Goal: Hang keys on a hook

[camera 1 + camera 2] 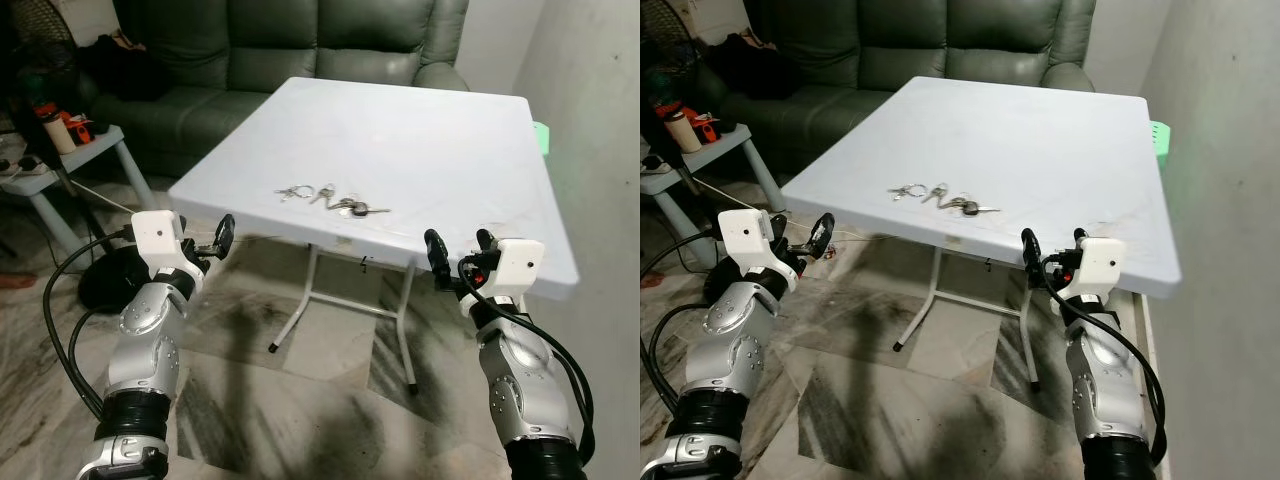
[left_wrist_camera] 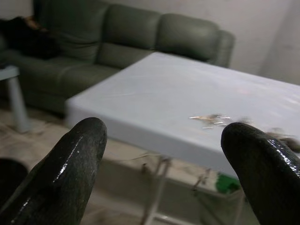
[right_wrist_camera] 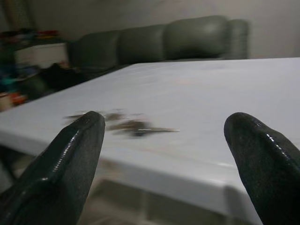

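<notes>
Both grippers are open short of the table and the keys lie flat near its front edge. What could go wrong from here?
1. The keys lie flat and spread on the white table; the long fingers may push them instead of pinching them.
2. They sit near the front edge, so a nudge toward the robot might drop them.
3. The right gripper and left gripper hang only a little higher than the tabletop and might catch that edge.

a white folding desk stands on a marbled floor before a green sofa. a bunch of keys lies spread on it, near its front edge.
</notes>
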